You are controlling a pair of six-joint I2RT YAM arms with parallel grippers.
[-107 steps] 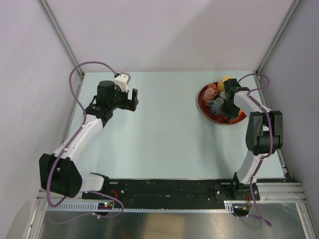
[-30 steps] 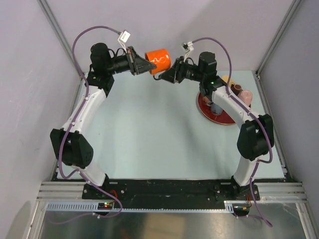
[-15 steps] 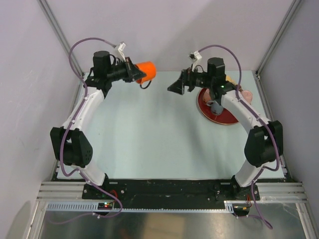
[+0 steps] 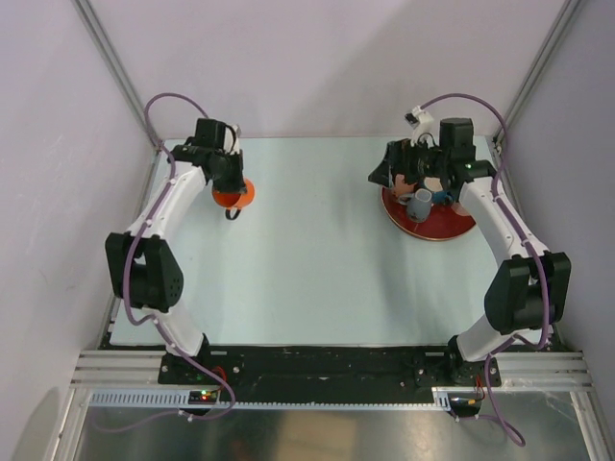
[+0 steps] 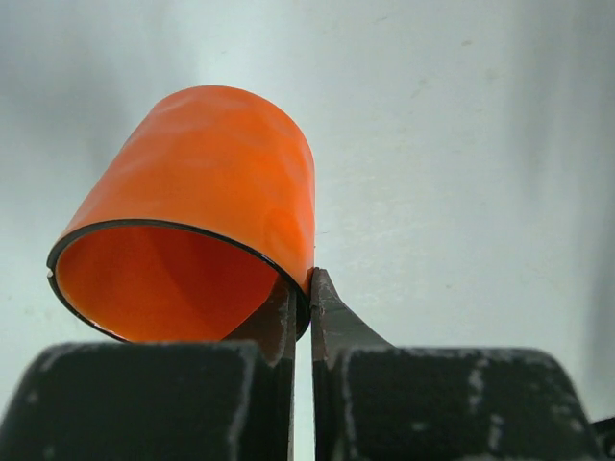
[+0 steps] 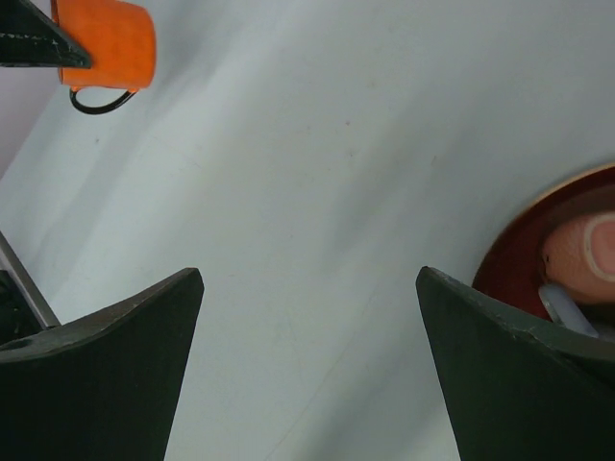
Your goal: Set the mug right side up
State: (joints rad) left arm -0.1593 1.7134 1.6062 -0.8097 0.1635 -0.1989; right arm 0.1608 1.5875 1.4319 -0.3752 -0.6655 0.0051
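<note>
Pale green and matt, the table lies between plain lilac walls, and the arms reach to its far end, 1 on each side.

The left gripper points steeply down at the far left of the table and is clamped on the mug. In the left wrist view its 2 dark fingers pinch the thin rim, 1 inside the wall and 1 outside. A rim grip like this seems chosen so that the mug hangs mouth-up below the wrist and can be set down on its base. The open mouth faces the wrist camera, so the turn looks done or nearly so. The base is clear of the table.

The mug is glossy orange, smooth like glazed ceramic, tapering a little away from a dark-edged rim. Its thin black loop handle shows in the right wrist view.

The right gripper hangs beside the round red plate, fingers spread wide and holding nothing, apparently kept out of the way. On the plate stand a small grey cup and a pink cup, both well apart from the mug.
</note>
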